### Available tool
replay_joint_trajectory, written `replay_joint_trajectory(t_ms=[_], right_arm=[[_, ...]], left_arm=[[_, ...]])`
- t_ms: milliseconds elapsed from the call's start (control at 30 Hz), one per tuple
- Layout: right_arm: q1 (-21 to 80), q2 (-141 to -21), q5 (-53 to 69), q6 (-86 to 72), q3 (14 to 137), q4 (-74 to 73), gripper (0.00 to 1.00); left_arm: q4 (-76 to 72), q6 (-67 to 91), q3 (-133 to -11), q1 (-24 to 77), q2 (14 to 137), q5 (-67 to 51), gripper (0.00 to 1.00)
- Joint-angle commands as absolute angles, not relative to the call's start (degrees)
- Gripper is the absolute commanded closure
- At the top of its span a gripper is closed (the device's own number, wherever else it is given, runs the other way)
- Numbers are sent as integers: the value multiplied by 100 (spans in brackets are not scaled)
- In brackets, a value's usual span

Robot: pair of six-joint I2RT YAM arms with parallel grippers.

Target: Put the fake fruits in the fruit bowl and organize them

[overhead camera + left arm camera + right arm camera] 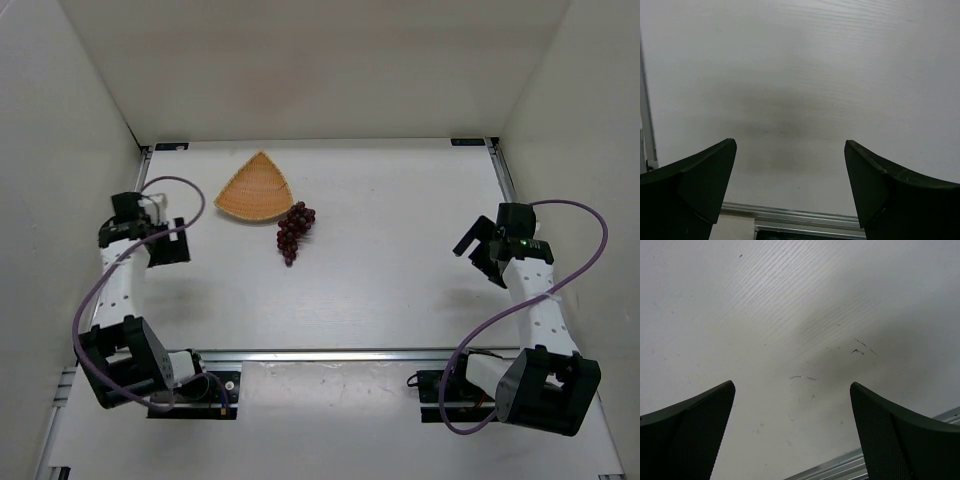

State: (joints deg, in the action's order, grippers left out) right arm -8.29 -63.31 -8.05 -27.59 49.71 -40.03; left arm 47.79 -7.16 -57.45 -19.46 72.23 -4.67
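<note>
A small bunch of dark purple-maroon grapes [294, 231] lies on the white table, just right of and below the fruit bowl [254, 188], an orange-tan fan-shaped dish at the back left, which holds nothing. My left gripper [168, 245] is open and empty at the left side, well left of the grapes. My right gripper [478, 250] is open and empty at the right side, far from the grapes. In the left wrist view the gripper [790, 165] sees only bare table between its fingers. The right wrist view shows its gripper [792, 407] over bare scuffed table.
White walls enclose the table on the left, back and right. A metal rail [340, 353] runs along the table's near edge, with the arm bases on the near side of it; it also shows in the left wrist view [805, 220] and the right wrist view [840, 467].
</note>
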Motion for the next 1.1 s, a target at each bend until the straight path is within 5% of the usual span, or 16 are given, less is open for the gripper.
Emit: replay_joint_trajectory(t_ms=[0,300,533,700,900,1067], right_arm=[[-853,-6258,-668,-2610,5063,-3867,0],[-800,-6250,-193,-2558,5010,-3630,0],[-800,-6056,-299,-2610,4843,-3577,0],[-800,-5941,-299,-2488,4843,-3577,0],[-739,-5941,661,-2251,4904,-3429,0],[33,-6336,1346,-1942,5562,-3278,0]], left_arm=[[4737,-932,-6009,-523,6995,-291,0],[5501,-870,-9214,3029,10113,613,0],[5870,-362,-11475,3322,12566,2019,0],[5872,-237,-11611,3322,13034,2276,2],[5818,-237,-11154,3436,12868,2039,62],[5818,-237,-10978,3489,12402,1916,84]])
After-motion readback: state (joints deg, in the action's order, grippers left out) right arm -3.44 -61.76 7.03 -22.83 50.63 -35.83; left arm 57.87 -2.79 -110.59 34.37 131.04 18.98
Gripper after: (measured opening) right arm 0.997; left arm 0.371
